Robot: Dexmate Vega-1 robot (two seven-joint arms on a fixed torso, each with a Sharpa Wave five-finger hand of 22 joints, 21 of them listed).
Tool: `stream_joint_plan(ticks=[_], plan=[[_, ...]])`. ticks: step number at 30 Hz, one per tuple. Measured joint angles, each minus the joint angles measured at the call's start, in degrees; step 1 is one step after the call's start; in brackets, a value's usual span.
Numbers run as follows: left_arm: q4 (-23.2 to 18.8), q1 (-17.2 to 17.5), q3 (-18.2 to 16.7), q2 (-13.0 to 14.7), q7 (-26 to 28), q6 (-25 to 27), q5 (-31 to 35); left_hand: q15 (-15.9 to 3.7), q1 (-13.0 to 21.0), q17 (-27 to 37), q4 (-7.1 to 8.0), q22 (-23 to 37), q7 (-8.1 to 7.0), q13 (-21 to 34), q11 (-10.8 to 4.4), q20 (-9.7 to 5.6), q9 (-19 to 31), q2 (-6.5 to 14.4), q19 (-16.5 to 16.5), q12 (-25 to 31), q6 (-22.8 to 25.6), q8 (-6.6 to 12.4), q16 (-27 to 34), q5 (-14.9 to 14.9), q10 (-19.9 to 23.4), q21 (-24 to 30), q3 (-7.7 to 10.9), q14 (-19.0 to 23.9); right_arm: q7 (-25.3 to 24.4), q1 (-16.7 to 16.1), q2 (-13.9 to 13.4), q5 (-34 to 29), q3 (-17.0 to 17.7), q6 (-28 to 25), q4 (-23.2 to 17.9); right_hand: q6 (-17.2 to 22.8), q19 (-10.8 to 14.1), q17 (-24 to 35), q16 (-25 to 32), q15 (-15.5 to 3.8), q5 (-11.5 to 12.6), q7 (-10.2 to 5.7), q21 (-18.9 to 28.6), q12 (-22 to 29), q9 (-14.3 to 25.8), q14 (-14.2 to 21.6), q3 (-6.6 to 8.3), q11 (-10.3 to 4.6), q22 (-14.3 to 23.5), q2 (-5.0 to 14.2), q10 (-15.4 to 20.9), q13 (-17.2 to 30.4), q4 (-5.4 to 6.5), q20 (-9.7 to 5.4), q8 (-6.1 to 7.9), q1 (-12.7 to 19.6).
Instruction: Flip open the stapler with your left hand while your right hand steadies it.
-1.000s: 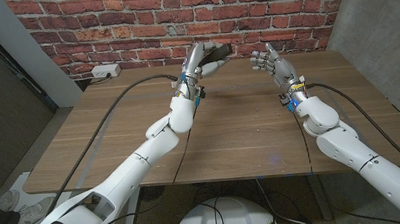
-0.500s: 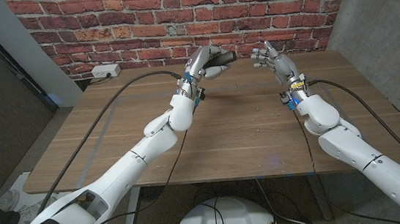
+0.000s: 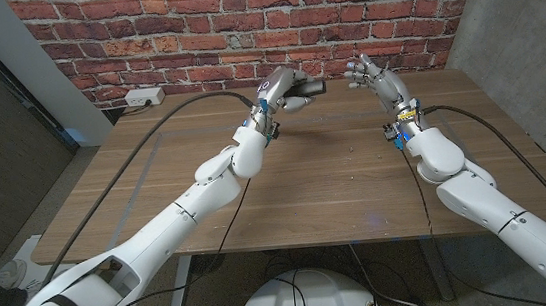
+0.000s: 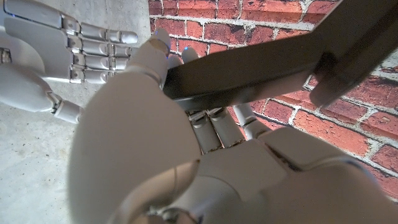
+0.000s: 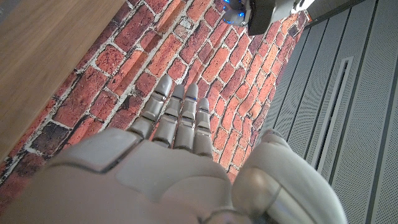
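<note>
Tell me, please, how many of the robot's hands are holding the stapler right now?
1. The left hand grips the stapler in the air over the table's far side; the right hand is raised beside it, fingers apart, apparently not touching it.

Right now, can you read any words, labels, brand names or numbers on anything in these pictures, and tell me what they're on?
None can be read.
Stapler, held by the left robot hand: no print visible.
Wall socket strip: too small to read.
Right robot hand: no lettering visible.
</note>
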Motion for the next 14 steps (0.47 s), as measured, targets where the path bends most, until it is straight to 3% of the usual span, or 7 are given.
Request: stream_joint_plan(ticks=[6,14], plan=[[-0.2,-0.1,0.1,0.6,-0.5,1.9,1.7,0.0,0.0,0.0,0.0,0.0,0.01,0.3,0.01,0.0,0.3,0.0,0.0,-0.2,0.0,0.16,-0.3,0.0,0.0,0.0,0.0,0.0,-1.6,-1.3,-0.4,-1.4,0.8,-0.9,-2.7,0.3,0.0,0.0,0.0,0.0,0.0,-0.31,0.0,0.0,0.0,0.0,0.0,0.0,0.0,0.0,0.0,0.0,0.0,0.0,0.0,0.0],[1.2,0.2,-0.5,1.2,2.0,-0.4,0.7,-0.01,0.0,0.3,0.0,0.0,0.02,0.1,0.02,0.0,0.3,0.0,0.0,-0.2,0.0,0.15,-0.3,0.0,0.0,0.0,0.0,0.0,-4.4,-3.3,-0.5,-4.4,0.9,-3.4,-6.6,0.3,0.0,0.0,0.0,0.0,0.0,-0.31,-0.4,0.0,0.0,0.0,0.0,-0.31,0.1,0.0,0.3,-0.2,0.0,0.0,0.0,0.0]])
